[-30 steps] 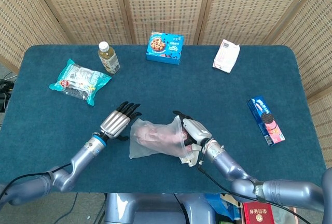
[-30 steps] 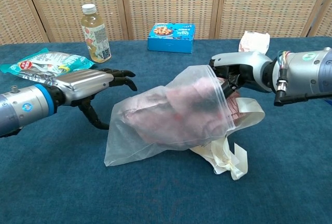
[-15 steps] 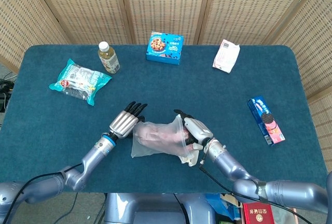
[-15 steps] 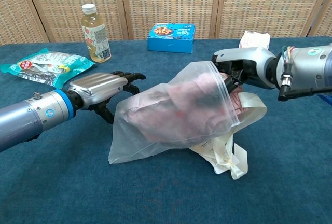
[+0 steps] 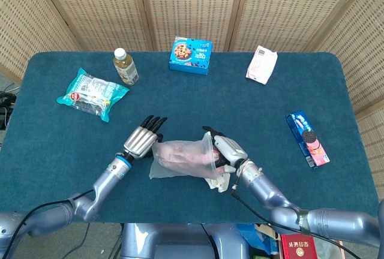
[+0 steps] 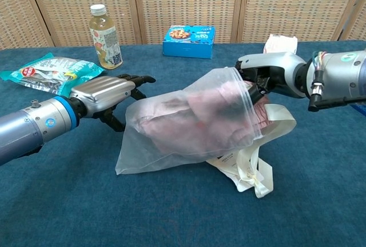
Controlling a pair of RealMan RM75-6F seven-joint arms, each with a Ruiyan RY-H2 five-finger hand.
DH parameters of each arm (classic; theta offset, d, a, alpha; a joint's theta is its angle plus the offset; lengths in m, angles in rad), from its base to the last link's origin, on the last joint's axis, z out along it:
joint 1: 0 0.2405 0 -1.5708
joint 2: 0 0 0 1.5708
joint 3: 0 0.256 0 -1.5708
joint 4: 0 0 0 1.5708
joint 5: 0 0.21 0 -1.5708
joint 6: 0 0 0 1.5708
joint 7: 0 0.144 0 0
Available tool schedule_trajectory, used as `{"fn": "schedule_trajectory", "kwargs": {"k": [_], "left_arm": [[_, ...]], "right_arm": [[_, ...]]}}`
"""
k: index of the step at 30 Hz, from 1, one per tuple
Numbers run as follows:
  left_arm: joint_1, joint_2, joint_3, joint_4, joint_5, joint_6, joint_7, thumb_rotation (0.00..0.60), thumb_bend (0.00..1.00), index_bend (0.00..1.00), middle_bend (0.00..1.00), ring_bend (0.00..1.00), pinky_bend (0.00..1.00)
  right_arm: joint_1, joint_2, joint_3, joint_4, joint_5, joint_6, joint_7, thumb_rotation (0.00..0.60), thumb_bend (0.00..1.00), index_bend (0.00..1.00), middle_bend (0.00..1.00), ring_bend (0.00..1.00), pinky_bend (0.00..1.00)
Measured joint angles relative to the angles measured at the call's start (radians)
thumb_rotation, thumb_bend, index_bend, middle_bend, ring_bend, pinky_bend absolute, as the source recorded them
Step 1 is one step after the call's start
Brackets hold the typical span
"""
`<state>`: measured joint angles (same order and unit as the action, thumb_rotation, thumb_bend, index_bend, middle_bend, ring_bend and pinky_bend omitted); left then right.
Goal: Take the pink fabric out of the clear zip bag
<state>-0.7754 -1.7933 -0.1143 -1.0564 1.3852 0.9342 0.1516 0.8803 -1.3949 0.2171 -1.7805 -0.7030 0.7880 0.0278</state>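
Note:
The clear zip bag (image 5: 175, 162) (image 6: 171, 138) lies at the table's near middle with its mouth facing right and lifted. Pink fabric (image 5: 183, 153) (image 6: 200, 107) fills it. My right hand (image 5: 223, 150) (image 6: 267, 74) reaches into the mouth. Its dark fingers show at the open mouth, curled on the fabric, and the zip rim lies around the hand. My left hand (image 5: 143, 139) (image 6: 107, 95) is at the bag's closed left end with fingers spread, touching the plastic and holding nothing.
A cream cloth with straps (image 6: 247, 170) lies under the bag's mouth. Far side: snack packet (image 5: 91, 93), drink bottle (image 5: 125, 66), blue box (image 5: 191, 54), white pack (image 5: 261, 64). A cookie pack (image 5: 307, 139) lies at the right.
My left hand came in against the bag's closed end, then eased back a little. The bag's left end shifted a little. The right hand stayed in the mouth.

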Motion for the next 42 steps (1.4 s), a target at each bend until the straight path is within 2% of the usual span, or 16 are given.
{"fn": "schedule_trajectory", "kwargs": {"k": [8,17,23,29,30,31,32,33,34,35,36,42], "left_arm": [[0.019,0.065,0.0,-0.012,-0.002,0.023,0.009,0.6,0.48,0.67,0.0,0.0,0.0],[0.09,0.25,-0.016,0.001,-0.055,0.051,-0.046,0.6,0.48,0.67,0.0,0.0,0.0],[0.153,0.373,-0.017,0.078,-0.088,0.048,-0.16,0.6,0.48,0.67,0.0,0.0,0.0],[0.205,0.424,-0.01,0.189,-0.1,0.039,-0.273,0.6,0.48,0.66,0.0,0.0,0.0],[0.21,0.427,-0.009,0.199,-0.101,0.035,-0.29,0.6,0.48,0.61,0.0,0.0,0.0],[0.215,0.429,-0.006,0.209,-0.099,0.029,-0.311,0.6,0.44,0.44,0.0,0.0,0.0],[0.219,0.43,-0.003,0.216,-0.096,0.024,-0.323,0.6,0.36,0.24,0.0,0.0,0.0],[0.221,0.432,-0.001,0.221,-0.095,0.017,-0.331,0.6,0.31,0.15,0.0,0.0,0.0],[0.223,0.435,0.001,0.219,-0.094,0.008,-0.339,0.6,0.21,0.02,0.0,0.0,0.0],[0.225,0.438,0.002,0.213,-0.094,0.004,-0.345,0.6,0.14,0.0,0.0,0.0,0.0],[0.227,0.441,0.001,0.205,-0.093,0.004,-0.354,0.6,0.11,0.0,0.0,0.0,0.0],[0.254,0.482,-0.006,0.132,-0.081,0.051,-0.42,0.6,0.08,0.0,0.0,0.0,0.0]], "right_arm": [[-0.017,0.02,0.007,0.004,-0.01,0.019,0.007,0.6,0.55,0.73,0.0,0.0,0.0],[-0.05,0.084,0.036,0.027,-0.008,0.024,0.05,0.6,0.55,0.73,0.0,0.0,0.0],[-0.073,0.133,0.04,0.05,-0.014,0.0,0.072,0.6,0.55,0.73,0.0,0.0,0.0],[-0.094,0.147,0.038,0.073,-0.03,-0.022,0.097,0.6,0.55,0.73,0.0,0.0,0.0],[-0.096,0.147,0.037,0.074,-0.036,-0.023,0.098,0.6,0.55,0.72,0.0,0.0,0.0],[-0.098,0.146,0.036,0.075,-0.041,-0.022,0.097,0.6,0.48,0.62,0.0,0.0,0.0],[-0.099,0.145,0.034,0.076,-0.048,-0.019,0.095,0.6,0.32,0.43,0.0,0.0,0.0],[-0.102,0.144,0.031,0.076,-0.061,-0.012,0.09,0.6,0.21,0.29,0.0,0.0,0.0],[-0.104,0.143,0.028,0.077,-0.074,-0.006,0.086,0.6,0.06,0.11,0.0,0.0,0.0],[-0.107,0.142,0.026,0.076,-0.088,0.001,0.082,0.6,0.0,0.01,0.0,0.0,0.0],[-0.112,0.141,0.022,0.076,-0.11,0.012,0.079,0.6,0.0,0.0,0.0,0.0,0.0],[-0.155,0.135,0.003,0.079,-0.255,0.111,0.063,0.6,0.0,0.0,0.0,0.0,0.0]]}}
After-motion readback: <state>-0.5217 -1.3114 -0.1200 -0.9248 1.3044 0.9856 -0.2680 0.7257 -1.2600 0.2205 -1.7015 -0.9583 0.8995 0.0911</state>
